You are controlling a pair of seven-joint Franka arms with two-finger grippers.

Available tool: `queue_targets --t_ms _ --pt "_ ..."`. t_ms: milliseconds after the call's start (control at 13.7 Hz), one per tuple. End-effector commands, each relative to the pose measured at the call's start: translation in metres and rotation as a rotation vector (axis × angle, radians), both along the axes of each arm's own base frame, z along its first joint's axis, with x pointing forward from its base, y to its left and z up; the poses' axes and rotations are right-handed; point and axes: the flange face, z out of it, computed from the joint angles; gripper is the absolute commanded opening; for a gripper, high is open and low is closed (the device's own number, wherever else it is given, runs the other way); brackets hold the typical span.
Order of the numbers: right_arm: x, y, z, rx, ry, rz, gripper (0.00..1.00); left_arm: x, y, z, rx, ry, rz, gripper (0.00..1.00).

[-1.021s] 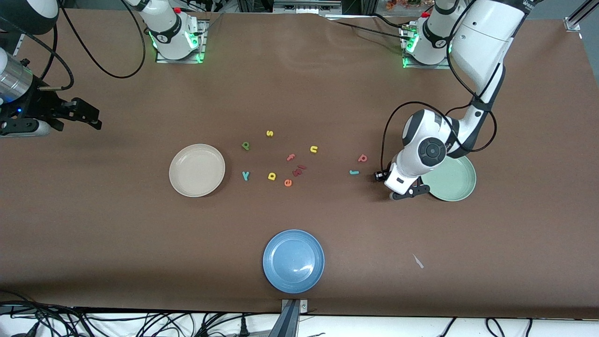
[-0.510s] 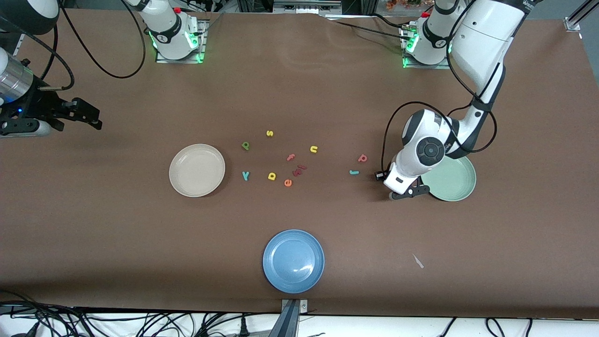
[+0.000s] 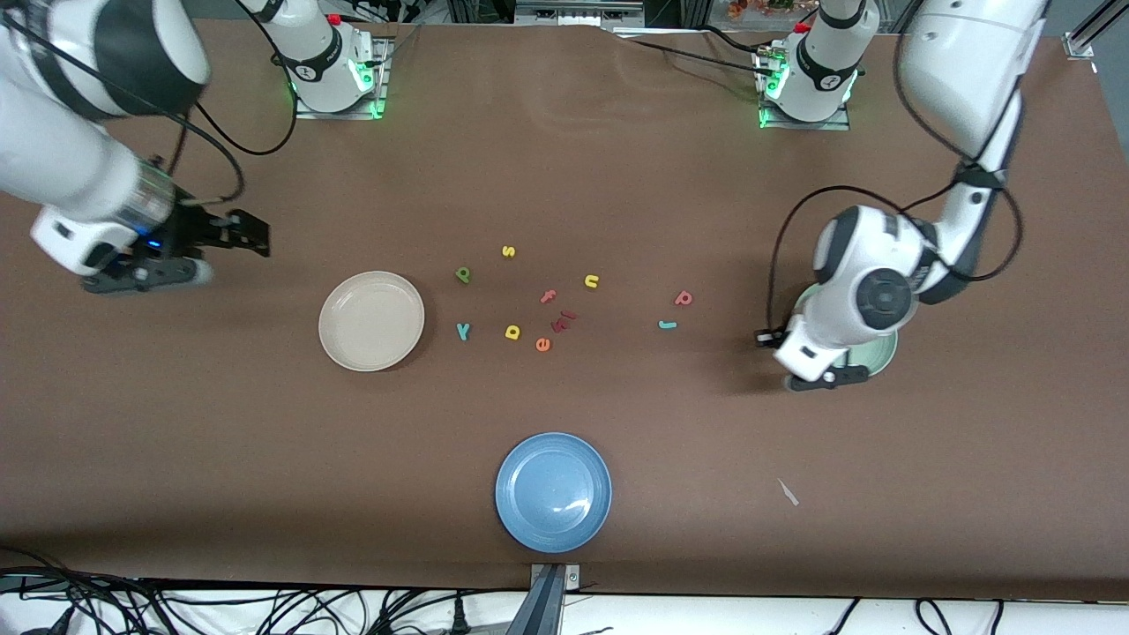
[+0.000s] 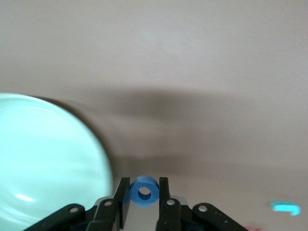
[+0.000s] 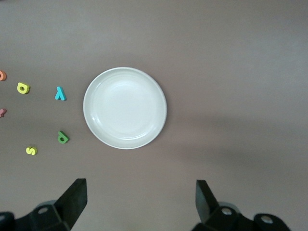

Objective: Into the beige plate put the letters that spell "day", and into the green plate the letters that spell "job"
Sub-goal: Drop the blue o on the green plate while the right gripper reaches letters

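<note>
Over the edge of the green plate (image 3: 885,351), toward the left arm's end of the table (image 3: 617,176), the left gripper (image 4: 144,204) was seen with its jaws closed on the blue "o" (image 4: 144,190), the ring-shaped letter pinched between the two fingers and lifted off the table. The plate itself was shown bare where it could be seen.

Near that plate, the teal "j" (image 3: 668,324) and the red-pink "b" (image 3: 684,298) were left lying on the table, close to each other.

At the right arm's end, the right gripper (image 5: 139,199) was held in the air over bare table beside the beige plate (image 3: 371,320), its jaws spread wide and nothing between them. The beige plate was pictured with nothing in it.

Just beside that plate the teal "y" (image 3: 463,331), the yellow "d" (image 3: 512,332) and the dark green "a" (image 3: 463,275) were found on the table, among a yellow "s" (image 3: 508,251), a yellow "n" (image 3: 592,281), a pink "f" (image 3: 548,296) and an orange "e" (image 3: 542,345).

A blue plate (image 3: 553,492) was set nearest the front camera.
</note>
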Motion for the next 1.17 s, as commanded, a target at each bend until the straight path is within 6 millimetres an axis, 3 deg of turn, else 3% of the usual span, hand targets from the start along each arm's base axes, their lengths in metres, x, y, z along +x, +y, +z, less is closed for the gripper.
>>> queue_targets --t_ms 0,146,292,510,583,656,729,948,1094 --pt "0.003 0.050 -0.032 -0.028 0.023 -0.077 1.00 0.000 0.064 -0.006 0.026 0.024 -0.099 0.00" --pt "0.002 0.086 -0.061 -0.051 0.034 -0.159 1.00 -0.001 0.100 -0.022 0.062 0.050 -0.146 0.00" --pt "-0.009 0.123 -0.082 -0.077 0.032 -0.269 1.00 -0.005 0.122 -0.039 0.071 0.080 -0.169 0.00" --pt "-0.035 0.161 -0.110 -0.110 0.024 -0.437 0.99 -0.010 0.131 -0.060 0.058 0.116 -0.173 0.08" --pt "-0.041 0.164 -0.123 -0.119 0.023 -0.494 0.98 -0.011 0.134 -0.062 0.057 0.119 -0.169 0.30" --pt "-0.048 0.169 -0.135 -0.122 0.015 -0.542 0.96 -0.010 0.134 -0.060 0.057 0.116 -0.168 0.72" --pt "-0.059 0.180 -0.150 -0.125 0.008 -0.559 0.94 -0.008 0.134 -0.056 0.058 0.108 -0.169 1.00" --pt "-0.068 0.193 -0.187 -0.130 -0.006 -0.668 0.87 -0.001 0.118 -0.038 0.053 0.073 -0.182 1.00" --pt "-0.079 0.213 -0.212 -0.143 -0.008 -0.715 0.81 -0.001 0.076 -0.021 0.023 0.061 -0.198 1.00"
